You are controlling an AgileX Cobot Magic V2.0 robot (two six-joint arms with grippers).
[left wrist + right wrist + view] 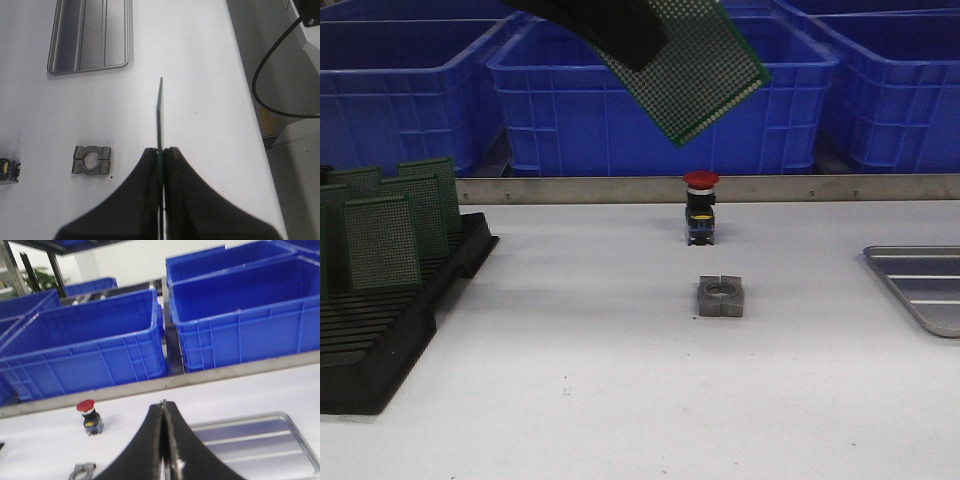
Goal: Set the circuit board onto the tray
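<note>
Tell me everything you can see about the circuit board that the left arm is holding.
The circuit board is a thin green rectangular perforated board, covered with a regular grid of small pale holes or pads, with no components visible. It is held in the air, tilted, high above the white table, touching nothing else. The left gripper is shut on one end of it; the left wrist view shows it edge-on. It is not yet over the tray, which lies at the table's right.

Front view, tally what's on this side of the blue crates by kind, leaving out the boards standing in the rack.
black rack: 1
red push button: 1
grey metal block: 1
tray: 1
circuit board, held aloft: 1
Total: 5
</note>
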